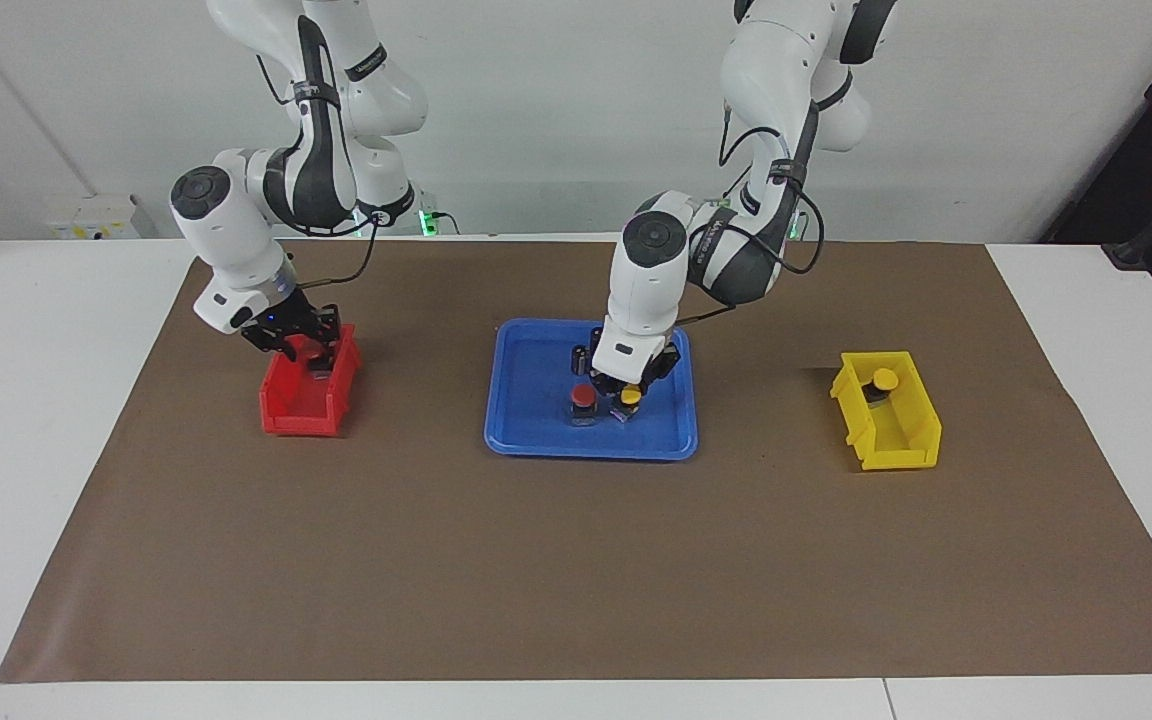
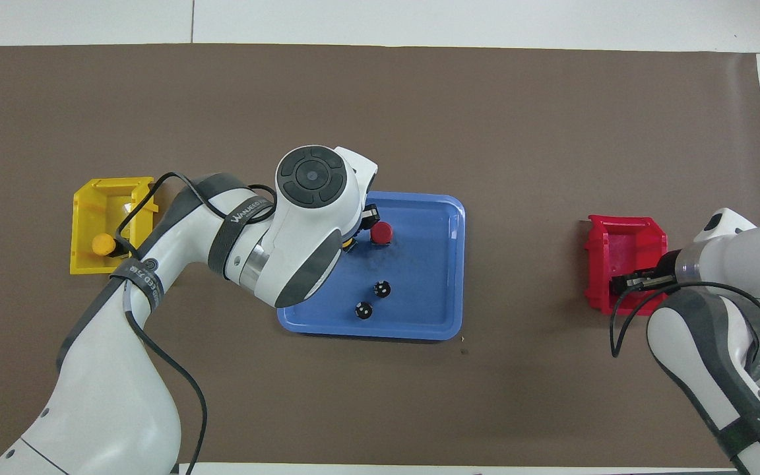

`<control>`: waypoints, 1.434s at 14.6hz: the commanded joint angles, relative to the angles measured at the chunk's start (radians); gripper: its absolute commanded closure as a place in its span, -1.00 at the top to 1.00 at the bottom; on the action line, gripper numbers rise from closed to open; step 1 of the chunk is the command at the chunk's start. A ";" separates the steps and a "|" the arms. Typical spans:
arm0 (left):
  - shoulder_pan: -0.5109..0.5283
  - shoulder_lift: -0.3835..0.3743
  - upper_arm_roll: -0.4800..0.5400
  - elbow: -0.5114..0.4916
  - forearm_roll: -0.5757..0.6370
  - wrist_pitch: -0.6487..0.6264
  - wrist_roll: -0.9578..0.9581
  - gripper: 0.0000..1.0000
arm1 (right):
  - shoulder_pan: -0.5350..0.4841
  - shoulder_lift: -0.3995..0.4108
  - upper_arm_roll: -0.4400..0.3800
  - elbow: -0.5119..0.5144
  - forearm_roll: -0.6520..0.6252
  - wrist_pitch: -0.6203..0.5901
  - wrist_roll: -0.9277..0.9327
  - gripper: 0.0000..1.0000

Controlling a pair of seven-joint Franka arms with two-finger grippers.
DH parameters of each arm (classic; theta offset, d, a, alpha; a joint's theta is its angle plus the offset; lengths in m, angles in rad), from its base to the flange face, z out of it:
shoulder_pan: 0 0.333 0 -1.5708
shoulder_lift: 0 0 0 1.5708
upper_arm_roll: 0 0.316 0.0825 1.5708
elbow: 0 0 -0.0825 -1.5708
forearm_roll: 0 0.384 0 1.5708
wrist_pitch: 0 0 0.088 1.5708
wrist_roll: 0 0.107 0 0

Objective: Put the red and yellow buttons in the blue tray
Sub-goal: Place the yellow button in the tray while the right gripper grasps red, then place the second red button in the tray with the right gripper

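While both arms are down at containers, the scene reads as follows.

Tray: blue tray (image 1: 536, 420) at mid-table on the brown mat (image 1: 576, 560).
Red button: one red button (image 1: 584, 398) stands upright in the tray, free of any gripper.
Yellow button: one yellow button (image 1: 630, 396) stands in the tray just beside the red one, toward the left arm's end.
Left gripper: left gripper (image 1: 628, 388) is low in the tray, right at the yellow button with its fingers either side of the cap. Fingers look slightly parted, but whether they grip the button or are letting it go I cannot tell.
Second yellow button: (image 1: 883, 380) sits in the yellow bin (image 1: 911, 440) toward the left arm's end, well apart from the left gripper.
Capless cylinders: two dark ones (image 2: 373, 299) in the tray, nearer to the robots than the red button.
Right gripper: right gripper (image 1: 311, 352) is at the red bin (image 1: 286, 415), dipped into the end nearer the robots. It stands part open, but whether it holds anything I cannot tell; no button is visible in that bin.
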 commanded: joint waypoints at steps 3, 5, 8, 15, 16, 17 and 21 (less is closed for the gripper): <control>0.001 -0.031 0.021 0.030 -0.015 -0.077 0.002 0.72 | -0.021 -0.018 0.012 -0.038 0.012 0.032 -0.036 0.04; 0.068 -0.089 0.023 0.050 -0.012 -0.192 0.063 0.88 | -0.021 -0.018 0.012 -0.041 0.012 0.029 -0.036 -0.23; 0.174 -0.170 0.026 0.052 -0.014 -0.313 0.302 1.00 | -0.018 -0.012 0.012 -0.015 0.011 0.009 -0.050 -0.55; 0.416 -0.254 0.049 0.084 0.039 -0.498 0.765 1.00 | 0.119 0.183 0.019 0.569 0.011 -0.463 0.103 -0.54; 0.454 -0.271 0.051 0.082 0.039 -0.516 0.837 1.00 | 0.183 0.218 0.019 0.645 0.014 -0.491 0.181 -0.53; 0.487 -0.284 0.051 0.082 0.037 -0.533 0.890 1.00 | 0.237 0.235 0.019 0.684 0.014 -0.490 0.250 -0.52; 0.541 -0.317 0.051 0.081 0.039 -0.556 0.942 1.00 | 0.457 0.306 0.019 0.697 0.034 -0.331 0.629 -0.53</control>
